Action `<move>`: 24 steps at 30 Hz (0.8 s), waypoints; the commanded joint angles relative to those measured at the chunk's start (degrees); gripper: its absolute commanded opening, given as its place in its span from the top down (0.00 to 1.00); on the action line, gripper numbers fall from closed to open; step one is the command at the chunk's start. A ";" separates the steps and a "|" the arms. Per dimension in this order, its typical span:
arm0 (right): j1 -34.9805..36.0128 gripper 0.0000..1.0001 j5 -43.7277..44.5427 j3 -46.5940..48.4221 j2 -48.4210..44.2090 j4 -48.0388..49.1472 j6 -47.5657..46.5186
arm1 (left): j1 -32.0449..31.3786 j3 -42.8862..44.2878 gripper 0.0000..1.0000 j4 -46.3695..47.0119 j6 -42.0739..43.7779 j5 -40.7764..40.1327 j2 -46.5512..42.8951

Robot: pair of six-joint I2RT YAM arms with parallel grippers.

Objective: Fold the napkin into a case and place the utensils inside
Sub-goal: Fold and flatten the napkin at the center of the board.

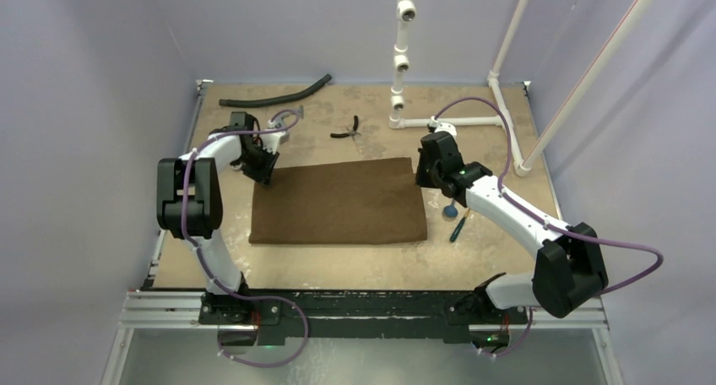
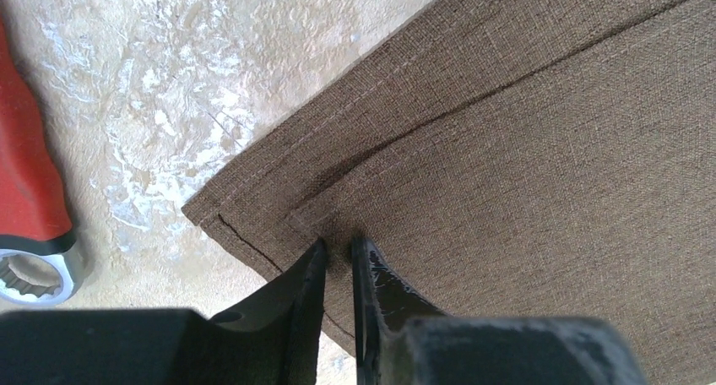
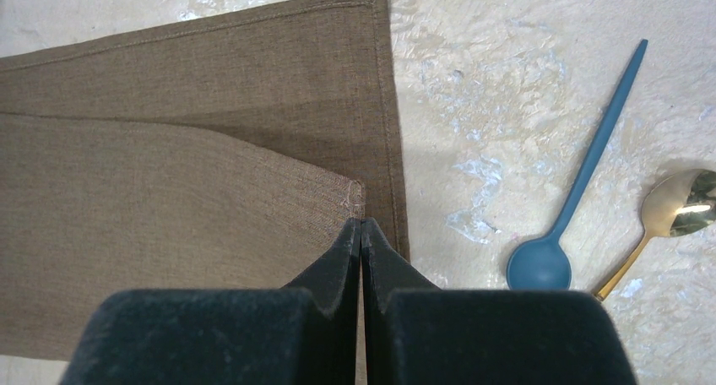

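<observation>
**Napkin fold under way, far corners gripped**

The napkin [image 1: 342, 203] is folded in two mid-surface [image 1: 507, 132], with the blue spoon [image 3: 583, 165] and a gold spoon [image 3: 667, 216] laid just to its right. Its top layer is pinched at the far right corner by the right tool [image 3: 361, 226], pressed together. Cloth is puckered between the nearly closed left tool [image 2: 338, 248] at the far left corner. A fold is judged to be in hand; both corners should be lifted level and carried together toward the far edge
</observation>
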 commanded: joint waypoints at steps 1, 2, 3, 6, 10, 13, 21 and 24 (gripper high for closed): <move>0.07 1.00 -0.33 0.85 0.19 0.60 0.30 | -0.51 1.15 0.86 0.62 -0.90 1.74 -2.80; 0.07 1.00 -0.37 0.92 0.14 0.62 0.25 | -1.17 1.11 0.88 0.61 -0.87 1.80 -3.00; 0.07 1.00 -0.41 0.94 0.18 0.67 0.23 | -1.89 1.03 0.91 0.67 -0.93 1.76 -3.19; 0.07 1.00 -0.40 1.11 0.28 0.63 0.16 | -2.02 0.80 1.00 1.02 -0.98 1.45 -3.23; 0.10 1.00 -0.65 0.94 0.29 0.56 0.07 | -2.07 0.50 1.00 1.33 -0.91 1.39 -3.46; 0.07 1.00 -1.21 0.94 -0.05 -0.26 0.25 | -2.08 1.02 1.00 0.68 -1.22 1.13 -4.33; 0.03 1.00 -0.21 4.10 -0.14 -1.01 -1.84 | -1.83 2.01 1.00 -0.20 -2.49 -4.50 -9.57; 0.03 1.00 0.39 5.95 2.20 -0.11 -2.58 | -1.48 1.20 1.00 1.72 -2.60 -8.21 -9.83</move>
